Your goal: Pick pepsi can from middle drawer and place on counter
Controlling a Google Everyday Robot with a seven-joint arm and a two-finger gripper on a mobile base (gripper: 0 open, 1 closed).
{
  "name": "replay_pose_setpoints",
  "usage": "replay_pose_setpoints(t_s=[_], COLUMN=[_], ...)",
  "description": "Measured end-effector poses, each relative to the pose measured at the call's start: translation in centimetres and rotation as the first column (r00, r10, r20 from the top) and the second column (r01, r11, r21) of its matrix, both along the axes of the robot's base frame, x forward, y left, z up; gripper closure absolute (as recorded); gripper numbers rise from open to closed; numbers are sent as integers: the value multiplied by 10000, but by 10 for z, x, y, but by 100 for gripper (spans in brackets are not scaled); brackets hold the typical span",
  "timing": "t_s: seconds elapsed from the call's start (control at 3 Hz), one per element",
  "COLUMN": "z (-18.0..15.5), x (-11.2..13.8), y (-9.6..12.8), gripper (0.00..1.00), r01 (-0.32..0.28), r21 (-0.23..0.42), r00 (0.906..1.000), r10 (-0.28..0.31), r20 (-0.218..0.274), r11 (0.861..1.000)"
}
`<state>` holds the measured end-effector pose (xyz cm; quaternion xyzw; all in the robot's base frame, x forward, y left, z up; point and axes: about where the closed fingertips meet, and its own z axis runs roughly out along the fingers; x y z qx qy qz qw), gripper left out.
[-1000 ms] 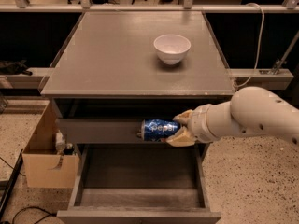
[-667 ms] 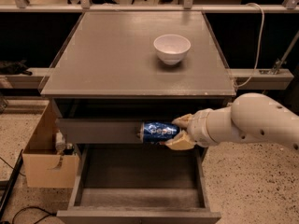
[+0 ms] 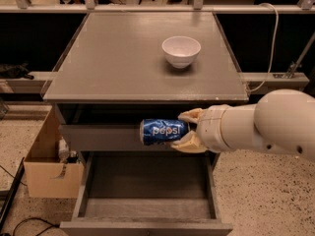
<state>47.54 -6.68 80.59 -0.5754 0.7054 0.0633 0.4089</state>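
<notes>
Clear displacement of the pepsi can (image 3: 164, 132) was recorded over the preceding second, and its position was raised noticeably. It was held on its side, clear above the floor of the open middle drawer (image 3: 147, 181) and level with the grey drawer front (image 3: 98, 137), just below the edge of the counter (image 3: 123, 58), with the gripper (image 3: 183, 130) clamped on its right end, one finger above and one below. Extraction from the drawer was therefore judged complete, while the lift to the counter, on which a white bowl (image 3: 181, 50) was standing, was judged under way.
</notes>
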Motion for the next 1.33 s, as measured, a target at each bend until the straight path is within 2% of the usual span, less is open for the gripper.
replay_pose_setpoints(t_s=[0.67, 1.0, 1.33], z=[5, 34, 68], x=[-1, 18, 65], y=[9, 17, 37], gripper=[100, 100, 100], r01=[-165, -515, -1312], r21=[-30, -426, -1015], r00=[9997, 9971, 9867], r10=[166, 538, 1398], r20=[187, 538, 832], r11=[9999, 9978, 9861])
